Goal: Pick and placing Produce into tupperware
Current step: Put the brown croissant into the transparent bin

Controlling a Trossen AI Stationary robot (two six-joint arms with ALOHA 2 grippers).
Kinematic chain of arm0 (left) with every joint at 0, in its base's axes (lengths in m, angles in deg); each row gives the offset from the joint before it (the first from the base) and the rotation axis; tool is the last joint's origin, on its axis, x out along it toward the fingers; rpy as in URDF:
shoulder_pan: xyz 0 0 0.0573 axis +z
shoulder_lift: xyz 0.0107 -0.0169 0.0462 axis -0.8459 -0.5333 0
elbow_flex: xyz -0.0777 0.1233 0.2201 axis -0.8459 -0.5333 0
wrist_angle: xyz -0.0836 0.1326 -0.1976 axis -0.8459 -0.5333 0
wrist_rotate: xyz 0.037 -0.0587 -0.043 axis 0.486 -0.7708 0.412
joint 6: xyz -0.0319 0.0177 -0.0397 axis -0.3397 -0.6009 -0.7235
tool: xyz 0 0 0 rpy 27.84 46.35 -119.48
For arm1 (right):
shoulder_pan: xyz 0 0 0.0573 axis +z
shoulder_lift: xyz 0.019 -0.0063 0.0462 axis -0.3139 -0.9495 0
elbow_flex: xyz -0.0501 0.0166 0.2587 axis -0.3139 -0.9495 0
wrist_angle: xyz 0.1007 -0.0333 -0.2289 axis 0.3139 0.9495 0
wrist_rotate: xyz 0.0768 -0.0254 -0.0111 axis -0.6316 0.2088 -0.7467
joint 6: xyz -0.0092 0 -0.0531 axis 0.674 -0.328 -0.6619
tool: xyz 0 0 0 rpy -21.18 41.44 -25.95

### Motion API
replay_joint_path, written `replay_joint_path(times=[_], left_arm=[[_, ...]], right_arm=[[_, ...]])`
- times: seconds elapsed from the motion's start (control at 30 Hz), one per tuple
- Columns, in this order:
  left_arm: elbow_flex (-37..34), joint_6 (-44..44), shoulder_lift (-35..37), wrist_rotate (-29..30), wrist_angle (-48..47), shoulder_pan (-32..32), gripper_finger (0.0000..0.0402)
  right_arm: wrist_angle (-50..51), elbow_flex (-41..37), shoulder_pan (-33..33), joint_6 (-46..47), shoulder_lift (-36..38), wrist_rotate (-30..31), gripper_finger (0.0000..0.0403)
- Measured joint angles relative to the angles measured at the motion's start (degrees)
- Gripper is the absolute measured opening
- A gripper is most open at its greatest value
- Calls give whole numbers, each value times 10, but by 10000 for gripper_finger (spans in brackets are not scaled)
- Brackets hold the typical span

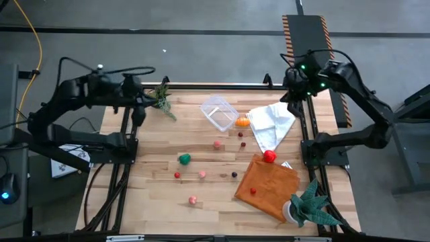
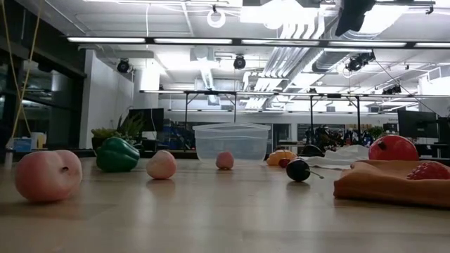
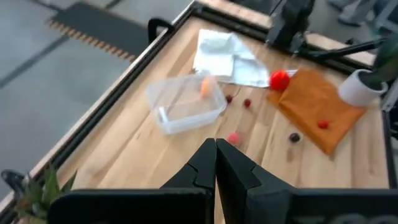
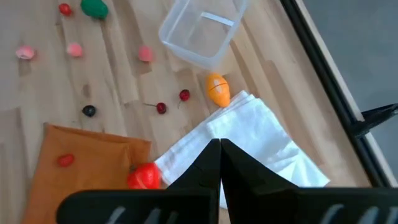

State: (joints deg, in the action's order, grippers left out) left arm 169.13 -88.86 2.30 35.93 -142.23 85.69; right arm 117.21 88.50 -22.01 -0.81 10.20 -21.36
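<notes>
The clear tupperware (image 1: 218, 112) stands open on its base at the far middle of the table, also in the low view (image 2: 230, 143); I see nothing inside it. Produce lies scattered on the wood: an orange piece (image 1: 242, 122) beside the container, a green pepper (image 1: 184, 158), pink pieces (image 1: 218, 144) and small red and dark berries (image 1: 234, 175). A red tomato (image 1: 269, 156) and a strawberry (image 1: 253, 191) rest on the orange cloth. My left gripper (image 3: 216, 143) hangs shut above the far left corner. My right gripper (image 4: 220, 142) hangs shut above the far right edge, over the white cloth.
A white cloth (image 1: 272, 124) lies right of the tupperware, and an orange cloth (image 1: 265, 185) lies nearer the front right. One potted plant (image 1: 161, 99) stands at the far left by my left gripper, another (image 1: 309, 208) at the near right corner. Bare wood shows at the near left.
</notes>
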Motion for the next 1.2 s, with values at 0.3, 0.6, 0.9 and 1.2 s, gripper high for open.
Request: replay_joint_path(times=[0.3,0.6,0.9,1.2], left_arm=[[0,48,-74,-68,-4,63,1],[-97,33,-65,-82,96,62,0],[-273,-43,11,-105,227,62,0],[-395,-134,93,-124,289,62,1]], right_arm=[[-30,-2,-45,-22,-22,-34,0],[-139,-148,-58,20,28,-100,0],[-300,-353,-57,120,112,-159,1],[-440,-505,-8,150,148,-164,2]])
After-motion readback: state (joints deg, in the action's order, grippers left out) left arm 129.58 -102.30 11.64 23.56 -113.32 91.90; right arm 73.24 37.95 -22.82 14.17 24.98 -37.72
